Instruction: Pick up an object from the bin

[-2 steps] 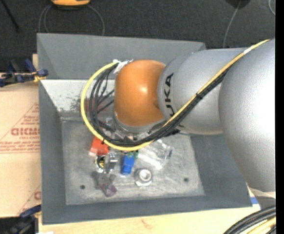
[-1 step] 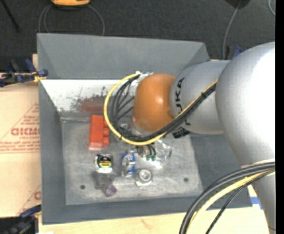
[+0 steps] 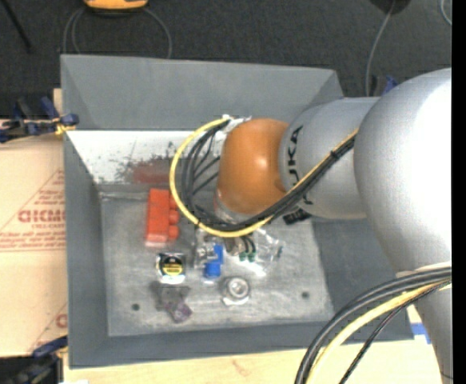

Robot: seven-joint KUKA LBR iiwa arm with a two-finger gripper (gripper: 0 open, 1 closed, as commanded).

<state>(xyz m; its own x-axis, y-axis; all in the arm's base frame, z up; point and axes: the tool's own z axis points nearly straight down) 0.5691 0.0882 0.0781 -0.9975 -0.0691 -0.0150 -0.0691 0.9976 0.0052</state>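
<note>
You are looking at the arm (image 3: 376, 158) reaching in from the right of the frame, with its orange cover (image 3: 248, 166) and a loop of yellow and black cables (image 3: 186, 184) sitting over the middle of the grey bin (image 3: 121, 146). The gripper (image 3: 219, 242) hangs just below that cover, low over the bin floor near the centre of the frame. The cover and cables hide most of it, so you cannot tell how far open it is, nor whether it grips or touches anything. Directly beneath it lie a small blue piece (image 3: 211, 264) and, just to its right, a clear plastic piece (image 3: 258, 250) with green bits in it; these are the nearest things to the hand. To the left of the gripper an orange block (image 3: 161, 214) lies flat, and below that block a yellow-and-black tape measure (image 3: 169, 266) sits just beside the blue piece. A silver round piece (image 3: 235, 290) rests lower down, near the blue piece, and a purple-grey piece (image 3: 174, 305) lies at the lower left of the floor.
</note>
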